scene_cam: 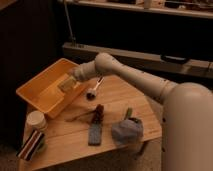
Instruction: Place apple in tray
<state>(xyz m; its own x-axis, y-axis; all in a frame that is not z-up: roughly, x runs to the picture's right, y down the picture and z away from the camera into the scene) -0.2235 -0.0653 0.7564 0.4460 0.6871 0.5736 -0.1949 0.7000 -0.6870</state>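
Observation:
The tray (44, 92) is a large yellow-orange bin on the left part of the wooden table. My gripper (67, 83) is at the end of the white arm (125, 75), which reaches in from the right. It hangs over the tray's right side, just inside the near-right rim. The apple does not show as a separate thing. It is either hidden at the gripper or out of view.
A white jar (36, 120) and a striped packet (31, 144) stand at the table's front left. A dark round thing with a white handle (92, 93), a dark red knobbly item (98, 112), a grey flat bar (95, 134) and a blue-grey cloth (126, 131) lie right of the tray.

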